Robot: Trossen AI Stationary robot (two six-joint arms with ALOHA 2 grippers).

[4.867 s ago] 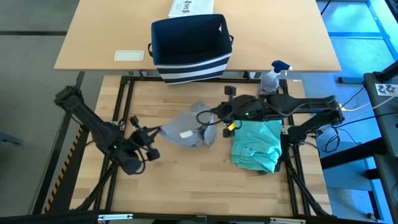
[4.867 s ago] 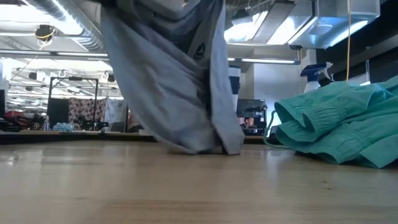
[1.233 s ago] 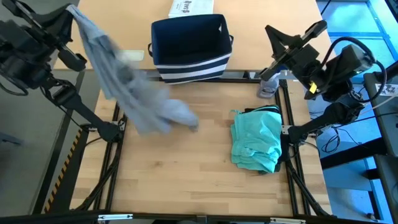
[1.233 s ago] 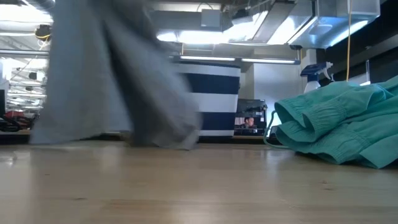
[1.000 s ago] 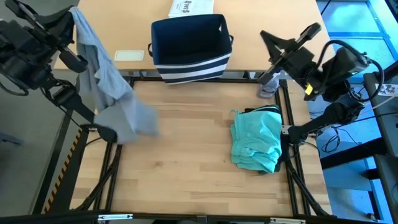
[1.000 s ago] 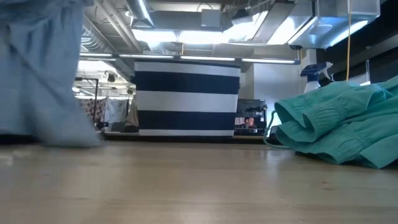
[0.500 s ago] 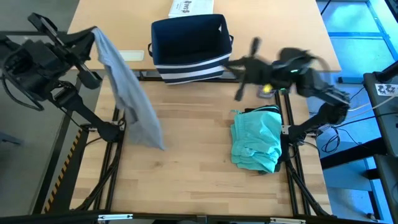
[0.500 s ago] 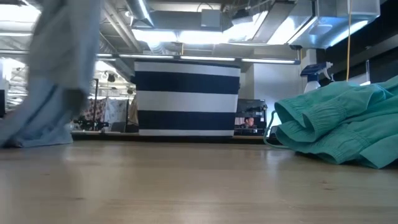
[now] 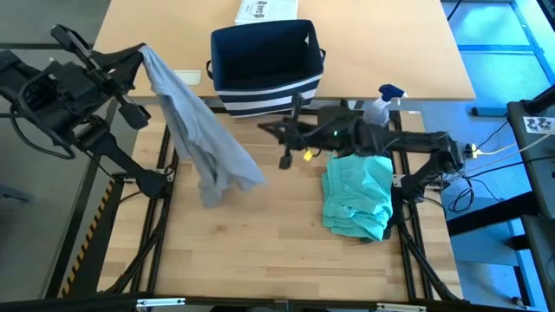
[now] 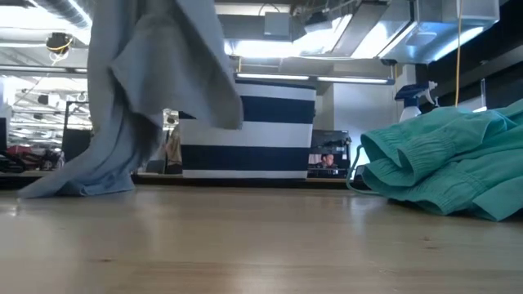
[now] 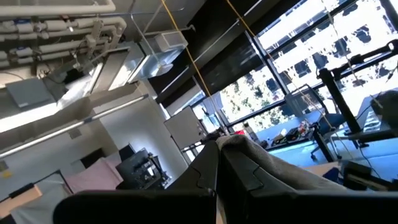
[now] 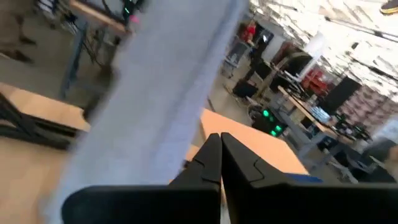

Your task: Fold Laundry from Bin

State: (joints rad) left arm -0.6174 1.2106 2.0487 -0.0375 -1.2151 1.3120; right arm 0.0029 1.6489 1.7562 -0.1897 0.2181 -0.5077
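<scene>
A grey T-shirt (image 9: 195, 130) of the laundry hangs from my left gripper (image 9: 139, 57), which is raised over the table's far left corner and shut on it. In the low view the grey T-shirt (image 10: 139, 90) drapes down at the left. My right gripper (image 9: 264, 128) is shut and holds nothing. It reaches level from the right, near the bin, and points at the shirt from a short way off. The grey T-shirt (image 12: 168, 87) fills the right wrist view ahead of my right gripper (image 12: 219, 138). A teal piece (image 9: 357, 201) lies crumpled on the table's right. The navy striped bin (image 9: 264, 65) stands at the far edge. My left gripper pinches the shirt's top edge (image 11: 244, 148) between its two fingers. The fingers come roughly level from the table's left. The cloth drapes over one finger and hangs slack below. The shirt's lower end (image 10: 69, 186) reaches down to the table top.
A spray bottle (image 9: 381, 106) stands at the far right beside my right arm. A white printed box (image 9: 264, 10) lies behind the bin. Bare wood (image 9: 260, 243) stretches across the table's near half.
My right gripper has swept down and toward the table's left, from high at the far right to a spot near the bin, and has kept shut. My left gripper has shifted slightly toward the right. The hanging shirt has swung from the left edge toward the table's middle.
</scene>
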